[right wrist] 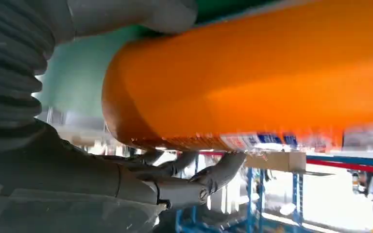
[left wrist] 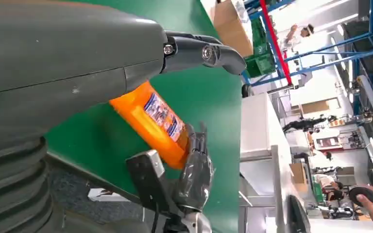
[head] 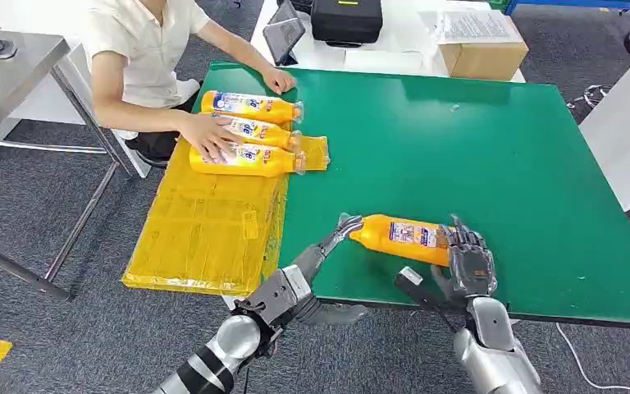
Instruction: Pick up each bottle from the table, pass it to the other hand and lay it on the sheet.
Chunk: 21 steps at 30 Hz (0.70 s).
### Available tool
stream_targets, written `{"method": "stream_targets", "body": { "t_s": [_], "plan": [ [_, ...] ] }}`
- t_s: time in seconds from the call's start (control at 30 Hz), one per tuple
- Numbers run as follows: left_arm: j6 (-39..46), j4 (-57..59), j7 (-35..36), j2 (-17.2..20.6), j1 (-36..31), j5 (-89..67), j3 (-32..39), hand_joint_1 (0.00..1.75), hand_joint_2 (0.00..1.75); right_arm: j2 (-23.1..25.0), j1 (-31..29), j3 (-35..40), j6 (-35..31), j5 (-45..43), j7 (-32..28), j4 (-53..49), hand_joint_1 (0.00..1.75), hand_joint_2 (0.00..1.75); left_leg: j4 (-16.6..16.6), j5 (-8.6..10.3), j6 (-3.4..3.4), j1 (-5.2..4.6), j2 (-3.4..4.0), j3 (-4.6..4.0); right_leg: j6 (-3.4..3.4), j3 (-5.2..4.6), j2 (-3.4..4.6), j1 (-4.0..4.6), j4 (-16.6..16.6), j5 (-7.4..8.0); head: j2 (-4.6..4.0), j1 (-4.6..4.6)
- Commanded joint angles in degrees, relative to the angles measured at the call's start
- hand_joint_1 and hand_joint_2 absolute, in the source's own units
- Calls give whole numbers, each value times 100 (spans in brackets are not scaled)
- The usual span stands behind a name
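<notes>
Bottle (head: 402,236), orange, lies along the green table's (head: 492,156) near edge, base gripped by the right hand (head: 469,261), cap end pointing toward the left hand (head: 340,234), fingers spread just beside it.

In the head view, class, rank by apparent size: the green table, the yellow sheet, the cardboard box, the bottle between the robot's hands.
1. Green table
2. Yellow sheet
3. Cardboard box and bottle: look alike; box is farther, so unranked.

Cardboard box (head: 484,49), black case (head: 345,20), seated person (head: 143,49).
</notes>
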Motion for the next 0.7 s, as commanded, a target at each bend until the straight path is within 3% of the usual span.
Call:
{"method": "stream_targets", "body": {
  "t_s": [0.03,0.47,0.6,0.7],
  "plan": [
    [12,381,53,56,-202,17,-75,0,175,-295,-308,314,39,-29,145,1184,148,175,-7,-7,-13,8,-9,32,-15,37,-5,8,-10,-8,0,2],
    [-2,367,67,61,-211,62,-32,0,175,-283,-264,244,111,-350,-125,1305,154,175,-6,-2,-9,8,-15,44,-11,45,-12,8,-11,-4,0,2],
    [-11,345,66,65,-207,71,-29,0,175,-47,-180,-99,440,-1607,-1095,1068,145,175,-8,-4,-13,11,-12,54,-15,55,-9,10,-15,-4,0,0],
    [-9,333,62,72,-202,80,-14,0,175,23,-172,-114,542,-1830,-1223,988,145,175,-8,-5,-13,10,-5,52,-14,52,-1,10,-13,-3,0,0]
  ]
}}
